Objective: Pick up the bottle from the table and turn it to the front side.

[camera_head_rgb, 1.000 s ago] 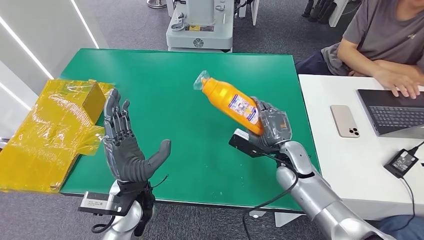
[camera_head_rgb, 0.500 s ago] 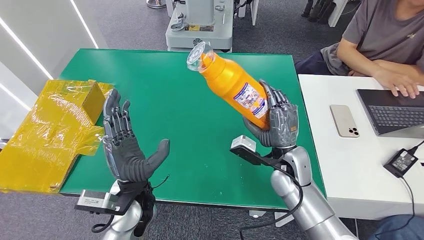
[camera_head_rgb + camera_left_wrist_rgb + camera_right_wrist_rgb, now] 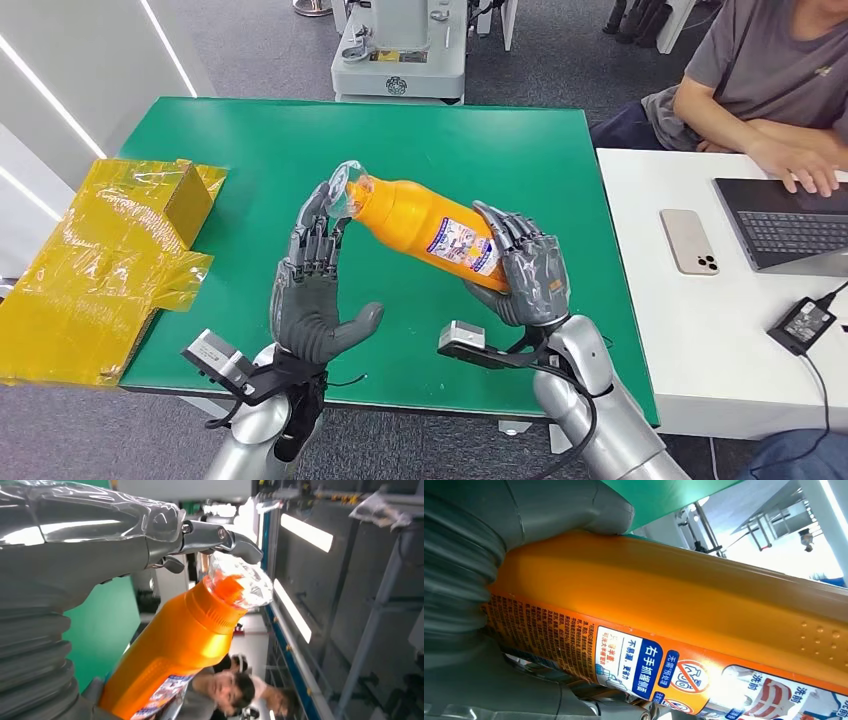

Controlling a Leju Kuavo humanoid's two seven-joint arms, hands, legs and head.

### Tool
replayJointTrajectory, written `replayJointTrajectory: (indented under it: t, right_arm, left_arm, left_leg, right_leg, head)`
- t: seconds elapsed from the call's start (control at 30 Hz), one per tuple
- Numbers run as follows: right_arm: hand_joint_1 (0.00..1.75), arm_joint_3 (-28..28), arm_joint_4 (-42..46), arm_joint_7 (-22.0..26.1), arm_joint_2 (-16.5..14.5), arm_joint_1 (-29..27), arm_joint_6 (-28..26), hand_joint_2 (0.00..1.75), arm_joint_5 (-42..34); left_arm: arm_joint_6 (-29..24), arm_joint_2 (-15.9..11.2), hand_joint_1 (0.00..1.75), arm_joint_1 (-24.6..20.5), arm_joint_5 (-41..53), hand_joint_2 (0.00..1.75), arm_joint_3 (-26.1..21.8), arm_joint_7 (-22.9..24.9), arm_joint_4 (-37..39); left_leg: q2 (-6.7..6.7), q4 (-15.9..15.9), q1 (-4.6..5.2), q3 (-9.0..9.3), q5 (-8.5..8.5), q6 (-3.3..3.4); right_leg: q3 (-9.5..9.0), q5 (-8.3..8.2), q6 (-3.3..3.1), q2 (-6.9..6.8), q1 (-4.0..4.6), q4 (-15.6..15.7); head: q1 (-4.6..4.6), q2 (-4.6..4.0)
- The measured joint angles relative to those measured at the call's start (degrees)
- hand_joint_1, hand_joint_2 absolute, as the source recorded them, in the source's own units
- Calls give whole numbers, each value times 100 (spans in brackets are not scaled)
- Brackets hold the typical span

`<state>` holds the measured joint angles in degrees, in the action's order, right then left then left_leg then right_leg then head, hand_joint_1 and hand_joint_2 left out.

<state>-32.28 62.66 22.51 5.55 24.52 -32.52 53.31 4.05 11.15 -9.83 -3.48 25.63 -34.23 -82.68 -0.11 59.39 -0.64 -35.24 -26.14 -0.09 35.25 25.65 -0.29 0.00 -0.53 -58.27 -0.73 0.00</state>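
An orange bottle (image 3: 420,225) with a clear cap (image 3: 349,188) and a printed label hangs tilted above the green table (image 3: 450,130), cap toward the left. My right hand (image 3: 525,268) grips its lower end, fingers wrapped over the label. My left hand (image 3: 312,280) stands upright beside the cap with fingers spread, fingertips (image 3: 318,205) touching or nearly touching it. In the left wrist view the bottle (image 3: 175,650) and its cap (image 3: 240,580) lie just under my fingertips (image 3: 240,542). The right wrist view has the bottle's orange side (image 3: 684,595) pressed against my thumb (image 3: 569,505).
A yellow wrapped box (image 3: 110,250) lies over the table's left edge. To the right stands a white desk (image 3: 700,330) with a phone (image 3: 691,241), a laptop (image 3: 790,225) and a charger (image 3: 805,325); a person (image 3: 770,80) sits there. A robot base (image 3: 400,50) stands beyond the table.
My right hand has swung the bottle down and left, its cap now lower. My left hand has moved right, to the cap.
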Motion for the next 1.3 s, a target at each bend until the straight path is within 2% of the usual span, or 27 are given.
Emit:
replayJointTrajectory:
  t: [0.17, 0.6, 0.83, 1.3]
  right_arm:
    - [175, -9, -42, 21, 1, -80, 4, 175, 52]
    - [175, -83, -104, 322, -17, -166, -126, 175, 2]
    - [175, -80, -120, 107, -17, -241, -614, 175, 66]
    - [175, 67, -73, 73, -84, -349, -621, 175, 141]
  left_arm:
    - [277, 0, 0, -143, -131, 175, -99, 90, 260]
    - [353, 50, 0, -325, -167, 175, -249, 177, 590]
    - [372, 102, 0, -342, -133, 175, -270, 180, 671]
    - [376, 190, 0, -379, -101, 175, -296, 188, 785]
  left_leg:
    - [0, 0, 0, 0, 0, 0]
    - [-3, 0, 0, -4, 0, 0]
    - [-3, 0, 0, -4, -1, 2]
    - [-2, 0, 0, -4, -2, 3]
  right_leg:
    - [0, 0, 0, 0, 0, 0]
    - [0, 1, 1, -3, 0, 0]
    - [0, 1, 2, -3, 0, 0]
    - [0, 2, 2, -3, 0, 0]
  head:
    - [0, 0]
    - [-1, 0]
    - [-1, 0]
    - [-1, 0]
